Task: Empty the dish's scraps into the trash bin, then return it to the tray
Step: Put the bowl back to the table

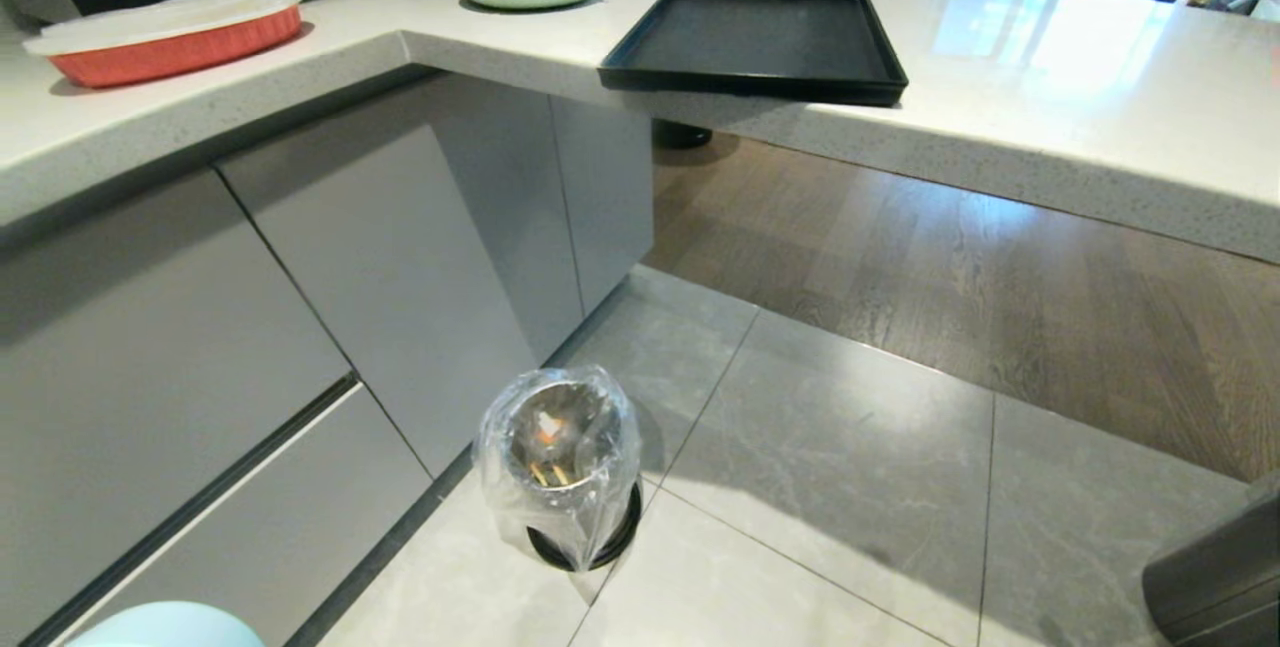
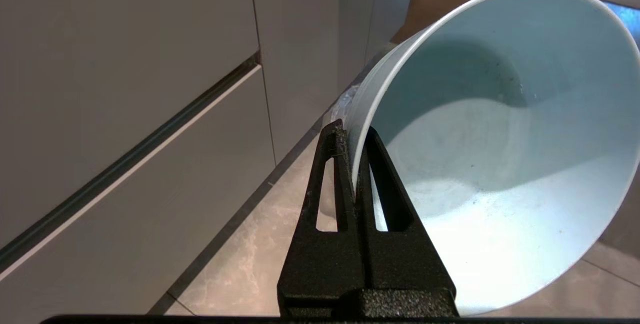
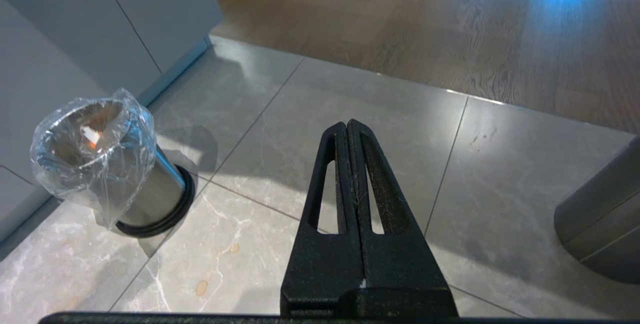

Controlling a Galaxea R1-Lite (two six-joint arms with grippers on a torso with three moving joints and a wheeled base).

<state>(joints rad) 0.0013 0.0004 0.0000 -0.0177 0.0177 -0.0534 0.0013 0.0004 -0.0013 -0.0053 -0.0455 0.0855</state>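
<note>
The small pale-blue bowl [image 2: 495, 164] is pinched by its rim in the left gripper [image 2: 356, 164], one finger inside the wall and one outside, closed tight on it. It hangs low beside the grey cabinet drawers [image 2: 125, 113], well below the countertop [image 1: 1050, 77]; in the head view only a sliver of its blue outside [image 1: 165, 627] peeks in, on the cabinet side of the trash bin [image 1: 565, 467]. The bowl is tipped on its side, so its axis runs roughly level and its mouth faces away from the drawers. Its pale-blue inside looks bare.

Orange and pale scraps [image 1: 548, 432] already lie in the bag-lined bin on the tiled floor, so my guess is that the emptying is done and the return leg is in hand. The next move would call for raising the bowl above the counter edge, turning it mouth-up, and setting it within the rim of the black tray [image 1: 755, 85], which overhangs that edge.

The right gripper [image 3: 350, 164] idles near the bin, fingers pressed together on nothing.
</note>
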